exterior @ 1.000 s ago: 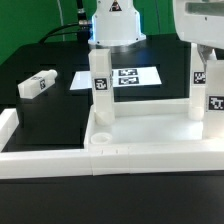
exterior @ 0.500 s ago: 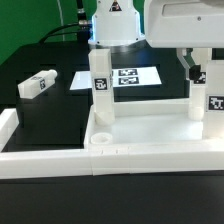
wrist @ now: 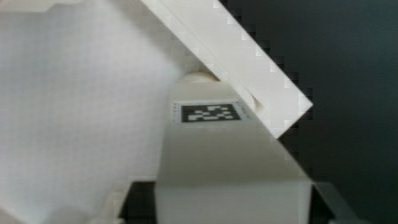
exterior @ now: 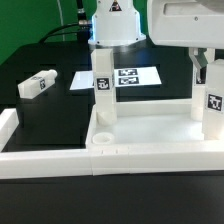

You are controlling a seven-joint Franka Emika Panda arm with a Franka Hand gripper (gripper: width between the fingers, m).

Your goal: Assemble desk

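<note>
Exterior view, right of frame: your gripper (exterior: 203, 68) pinches the upright leg (exterior: 212, 105) seated in the desk top (exterior: 140, 130); rigid, light, smooth plastic — grip its flat sides.

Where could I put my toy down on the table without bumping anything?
The black table is bare between the loose leg and the desk top, toward the exterior view's left. Inside the desk top, the floor between the two standing legs is free. It's crowded at the exterior view's right, where the gripper sits over a leg.
</note>
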